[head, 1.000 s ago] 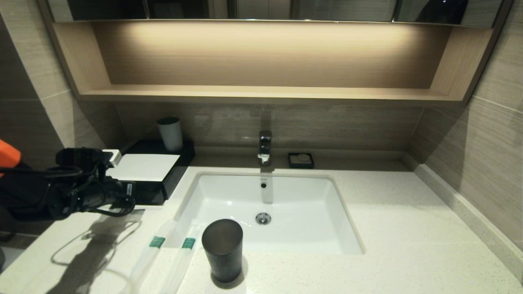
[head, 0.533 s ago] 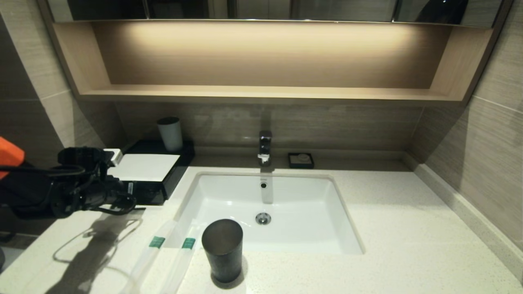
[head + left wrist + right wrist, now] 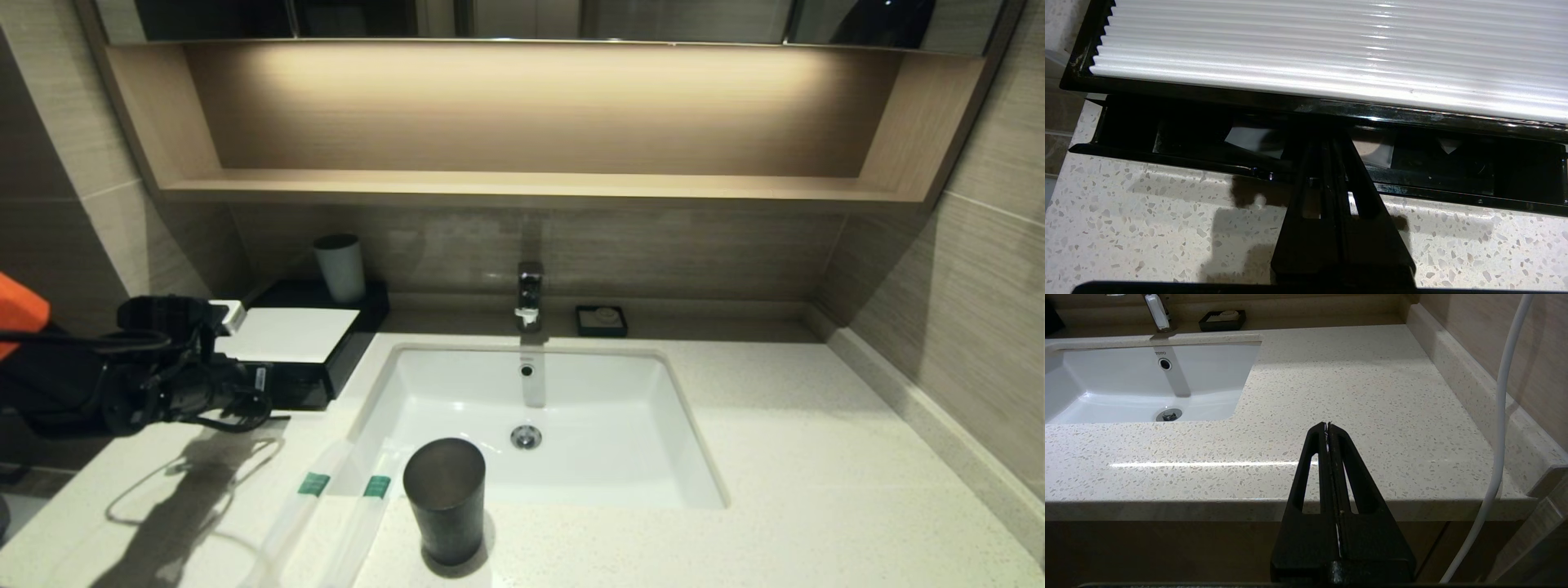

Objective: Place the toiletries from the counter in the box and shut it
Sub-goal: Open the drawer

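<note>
Two toiletries packets point(image 3: 306, 494) point(image 3: 371, 498), each with a green band, lie side by side on the counter point(image 3: 775, 457) at the basin's front left corner. The black box point(image 3: 347, 339) with its white top panel point(image 3: 1331, 49) sits at the back left. Its front drawer point(image 3: 1433, 196) stands pulled out a little. My left gripper point(image 3: 273, 398) is shut, and its tips point(image 3: 1327, 141) reach over the drawer's front lip into the gap. My right gripper point(image 3: 1327, 424) is shut and empty, hanging off the counter's front right edge.
A dark grey cup point(image 3: 445, 498) stands right beside the packets. The white basin point(image 3: 653, 457) fills the middle, with a tap point(image 3: 529, 294) and a small black soap dish point(image 3: 602, 320) behind it. A pale cup point(image 3: 340, 265) stands on the box's back end.
My left arm has shifted only a hair at the box's front. Nothing else has moved.
</note>
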### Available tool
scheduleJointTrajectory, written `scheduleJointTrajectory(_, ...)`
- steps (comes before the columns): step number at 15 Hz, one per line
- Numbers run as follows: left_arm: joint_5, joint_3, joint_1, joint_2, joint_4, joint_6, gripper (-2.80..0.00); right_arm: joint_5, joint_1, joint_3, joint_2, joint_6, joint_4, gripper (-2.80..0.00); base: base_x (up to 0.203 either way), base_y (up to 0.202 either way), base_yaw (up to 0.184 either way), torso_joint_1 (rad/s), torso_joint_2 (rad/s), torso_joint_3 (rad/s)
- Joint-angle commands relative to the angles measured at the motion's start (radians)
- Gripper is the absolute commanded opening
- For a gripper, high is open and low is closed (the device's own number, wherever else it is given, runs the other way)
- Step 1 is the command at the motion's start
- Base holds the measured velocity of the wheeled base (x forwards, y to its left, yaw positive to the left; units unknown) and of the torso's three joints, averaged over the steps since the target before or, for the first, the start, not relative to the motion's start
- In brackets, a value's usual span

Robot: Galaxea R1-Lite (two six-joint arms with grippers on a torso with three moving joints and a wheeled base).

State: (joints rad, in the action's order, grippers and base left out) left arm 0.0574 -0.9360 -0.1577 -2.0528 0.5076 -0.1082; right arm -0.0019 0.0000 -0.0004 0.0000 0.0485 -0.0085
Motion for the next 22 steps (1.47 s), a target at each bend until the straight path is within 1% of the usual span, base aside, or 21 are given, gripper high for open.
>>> scheduleJointTrajectory(1, 0.001, 0.000, 0.000, 0.004, -0.013, -0.001, -2.80, 0.000, 0.000, 0.000, 0.002, 0.001, -0.001, -2.80, 0.000, 0.000, 0.000, 0.000, 0.00, 0.000)
scheduleJointTrajectory(4, 0.001, -0.003, 0.000, 0.016, -0.066, -0.001, -2.80, 0.000, 0.000, -0.001, 0.002, 0.001, -0.001, -2.80, 0.000, 0.000, 0.000, 0.000, 0.00, 0.000)
scheduleJointTrajectory(8, 0.001, -0.042, -0.002, 0.029, -0.193, -0.001, -2.80, 0.000, 0.000, -0.001, 0.002, 0.001, -0.001, -2.80, 0.000, 0.000, 0.000, 0.000, 0.00, 0.000)
scheduleJointTrajectory(12, -0.002, -0.046, -0.002, 0.055, -0.245, -0.001, -2.80, 0.000, 0.000, 0.000, 0.002, 0.001, -0.001, -2.80, 0.000, 0.000, 0.000, 0.000, 0.00, 0.000)
scheduleJointTrajectory(15, -0.004, -0.047, -0.002, 0.068, -0.321, -0.004, -2.80, 0.000, 0.000, 0.000, 0.002, 0.001, -0.001, -2.80, 0.000, 0.000, 0.000, 0.000, 0.00, 0.000)
scheduleJointTrajectory(18, -0.004, -0.047, -0.002, 0.083, -0.366, -0.005, -2.80, 0.000, 0.000, 0.000, 0.002, 0.001, -0.001, -2.80, 0.000, 0.000, 0.000, 0.000, 0.00, 0.000)
scheduleJointTrajectory(22, -0.004, -0.050, -0.002, 0.115, -0.472, -0.008, -2.80, 0.000, 0.000, 0.000, 0.002, 0.001, -0.001, -2.80, 0.000, 0.000, 0.000, 0.000, 0.00, 0.000)
